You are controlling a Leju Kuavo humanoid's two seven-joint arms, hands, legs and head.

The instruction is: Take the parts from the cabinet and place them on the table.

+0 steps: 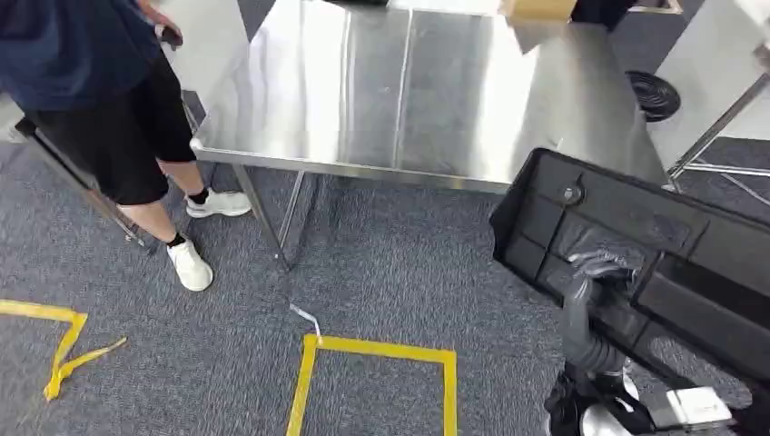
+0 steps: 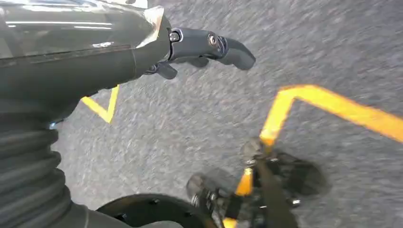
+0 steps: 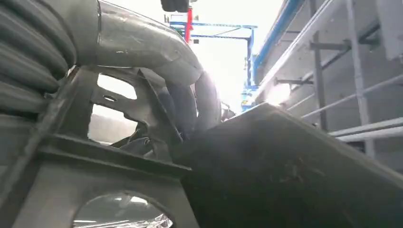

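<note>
1 black moulded part point(image 1: 636, 263) sat gripped in the right hand point(image 1: 599, 268), fingers curled over it, its long axis slanting toward the steel table point(image 1: 363, 100) just ahead-left, while the left hand point(image 2: 199, 47) hung empty, fingers loosely apart, over the carpet.

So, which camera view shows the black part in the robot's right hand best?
The head view shows it best: most of the black moulded part is seen with its recessed compartments, held by the right hand beside the steel table. The right wrist view shows a dark close surface of it past the fingers. The left wrist view looks at carpet.
</note>
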